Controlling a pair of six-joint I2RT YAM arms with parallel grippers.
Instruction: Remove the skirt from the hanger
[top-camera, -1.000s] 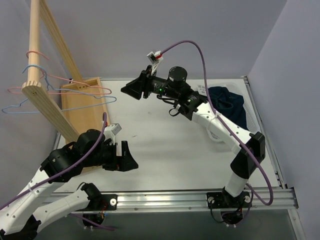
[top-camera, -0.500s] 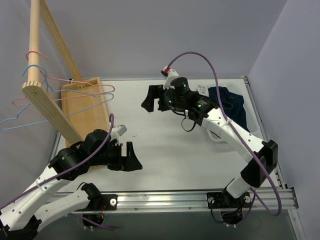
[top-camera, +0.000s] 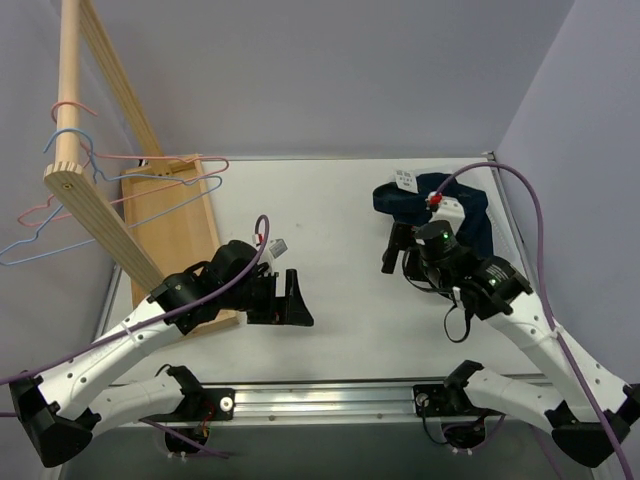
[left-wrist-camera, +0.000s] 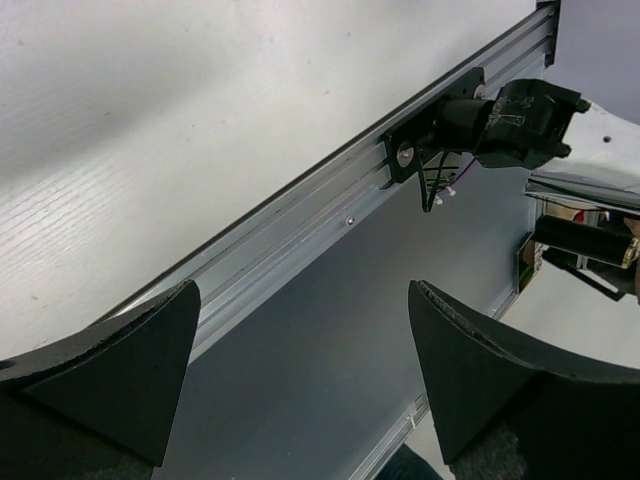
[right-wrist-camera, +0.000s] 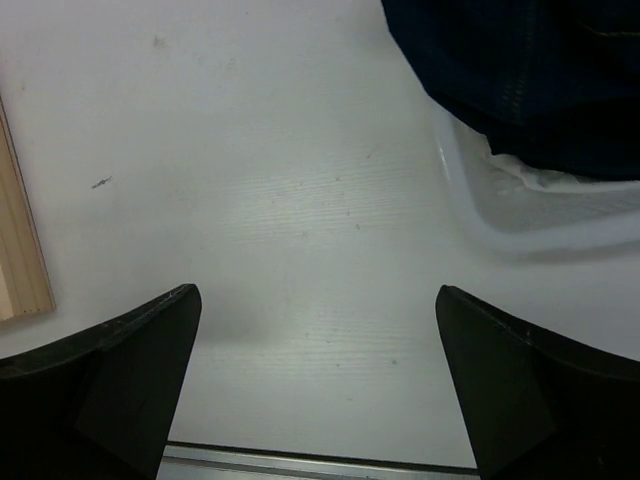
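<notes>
The light-blue wire hanger (top-camera: 66, 131) hangs bare on the wooden rail at the far left, beside pink ones. I cannot pick out the skirt for certain. Some crumpled white stuff (right-wrist-camera: 535, 180) shows under a navy garment in a bin, and I cannot tell what it is. My left gripper (top-camera: 298, 298) (left-wrist-camera: 300, 380) is open and empty, well above the table's near edge, looking at the metal rail. Right of centre my right gripper (top-camera: 396, 258) (right-wrist-camera: 318, 380) hangs wide open over bare white table, with nothing between its fingers, just left of the bin.
A wooden rack (top-camera: 100, 215) with its box base (top-camera: 170, 215) fills the left side; its corner shows (right-wrist-camera: 20, 270). A dark navy garment (top-camera: 445, 205) (right-wrist-camera: 520, 70) lies over a translucent white bin (right-wrist-camera: 480, 215) at back right. The aluminium rail (top-camera: 400, 392) (left-wrist-camera: 300, 215) runs along the near edge.
My right arm swung from the back middle down to the right side near the bin, and its jaws opened wide. My left gripper slid rightward. The hangers shifted slightly.
</notes>
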